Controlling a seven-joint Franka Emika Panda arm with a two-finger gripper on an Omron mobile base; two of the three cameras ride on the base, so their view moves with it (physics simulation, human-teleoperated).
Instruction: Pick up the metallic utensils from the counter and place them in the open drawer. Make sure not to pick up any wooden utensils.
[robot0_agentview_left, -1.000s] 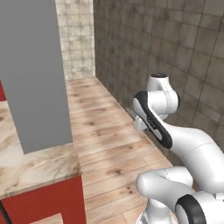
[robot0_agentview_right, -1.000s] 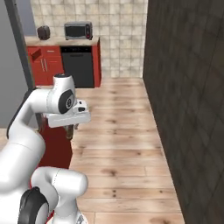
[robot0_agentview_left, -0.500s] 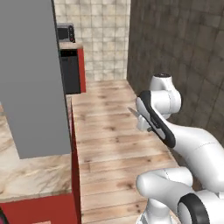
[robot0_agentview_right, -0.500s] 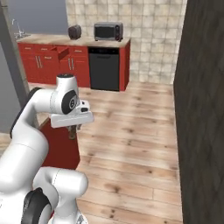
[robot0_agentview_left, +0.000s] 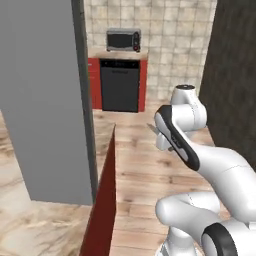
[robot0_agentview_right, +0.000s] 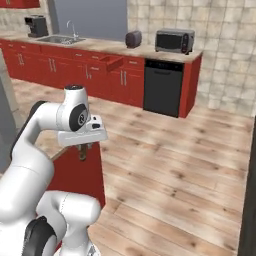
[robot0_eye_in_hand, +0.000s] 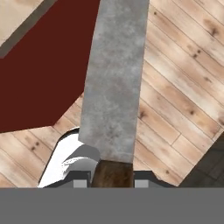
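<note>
The claw (robot0_eye_in_hand: 112, 181) pinches the silver-bladed, brown-handled kitchen knife (robot0_eye_in_hand: 114, 83); carry it level toward the red open drawer (robot0_agentview_right: 111, 62) far ahead.

My arm (robot0_agentview_left: 182, 142) raised over wood floor (robot0_agentview_left: 145, 165); counter (robot0_agentview_left: 60, 222) corner lower left; microwave (robot0_agentview_left: 123, 40), dishwasher (robot0_agentview_left: 120, 85) ahead.

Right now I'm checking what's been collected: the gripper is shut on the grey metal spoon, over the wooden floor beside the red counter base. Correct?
Not the spoon. The hand view shows the gripper shut on the kitchen knife, silver blade and brown handle. It is over the wooden floor beside the red counter base.
</note>
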